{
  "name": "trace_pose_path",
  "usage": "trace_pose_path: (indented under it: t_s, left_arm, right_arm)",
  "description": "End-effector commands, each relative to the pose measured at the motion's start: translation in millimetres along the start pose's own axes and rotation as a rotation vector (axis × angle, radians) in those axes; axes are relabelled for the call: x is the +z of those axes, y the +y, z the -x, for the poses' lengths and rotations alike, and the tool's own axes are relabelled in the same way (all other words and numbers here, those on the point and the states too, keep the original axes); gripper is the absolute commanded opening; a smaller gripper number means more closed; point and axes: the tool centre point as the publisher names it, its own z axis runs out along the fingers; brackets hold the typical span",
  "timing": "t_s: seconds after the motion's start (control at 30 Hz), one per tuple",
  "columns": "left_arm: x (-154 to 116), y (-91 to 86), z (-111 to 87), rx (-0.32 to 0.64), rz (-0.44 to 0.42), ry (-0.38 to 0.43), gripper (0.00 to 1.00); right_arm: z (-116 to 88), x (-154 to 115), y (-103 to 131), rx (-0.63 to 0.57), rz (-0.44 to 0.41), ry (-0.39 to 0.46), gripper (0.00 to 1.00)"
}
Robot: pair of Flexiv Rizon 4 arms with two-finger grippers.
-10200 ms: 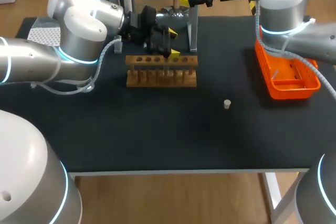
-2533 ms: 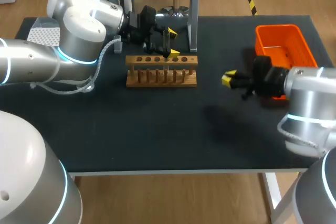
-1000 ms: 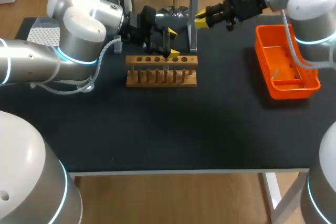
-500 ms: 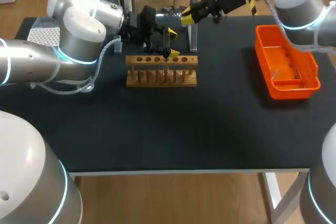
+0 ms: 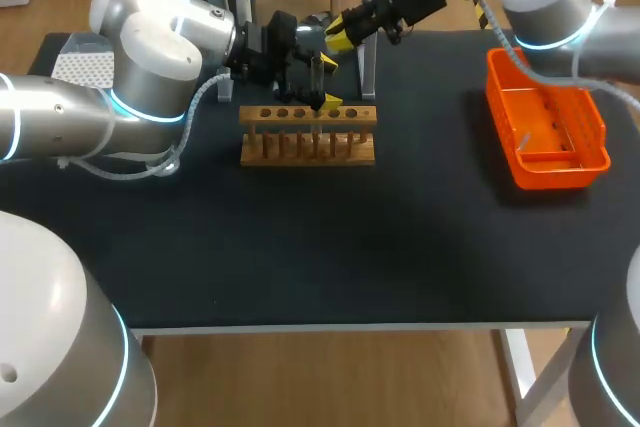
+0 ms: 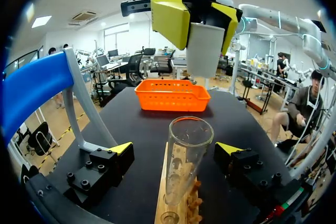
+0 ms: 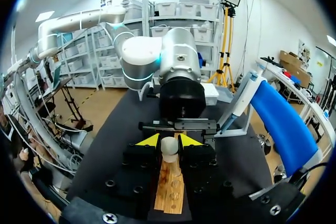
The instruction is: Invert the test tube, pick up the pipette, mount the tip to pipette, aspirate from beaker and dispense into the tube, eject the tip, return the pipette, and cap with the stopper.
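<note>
The test tube [image 6: 186,182] stands upright in the wooden rack [image 5: 310,137] at the far middle of the surface, its open mouth up and its long axis vertical. The left hand [image 5: 328,82] comes in from the left with its fingers spread to either side of the tube; the left wrist view shows a gap on at least one side, so it brackets the tube without pinching it. The right hand [image 7: 169,141] reaches in from the far right, pressed onto the white stopper [image 6: 205,51], which it pinches between its yellow tips. The stopper hangs above the tube's mouth and slightly to its far right, apart from the glass. Capping looks to be the step in hand. It likely calls for the right hand to centre the stopper over the mouth, then bring it straight down along the tube's axis.
</note>
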Motion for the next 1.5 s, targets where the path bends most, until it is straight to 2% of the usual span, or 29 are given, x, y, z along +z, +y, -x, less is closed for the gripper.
trace_pose_path:
  t_s: [0.03, 0.63, 1.5]
  left_arm:
    - [0.3, 0.1, 1.6, 0.0, 0.001, 0.004, 1.0]
    - [0.3, 0.1, 1.6, 0.0, 0.001, 0.004, 1.0]
    - [0.3, 0.1, 1.6, 0.0, 0.001, 0.004, 1.0]
  right_arm:
    - [3.0, 6.0, 0.6, -0.001, -0.003, 0.009, 0.0]
    - [0.1, 22.0, -3.5, 0.002, 0.001, 0.026, 0.0]
    - [3.3, 26.6, -3.4, -0.001, 0.0, 0.023, 0.0]
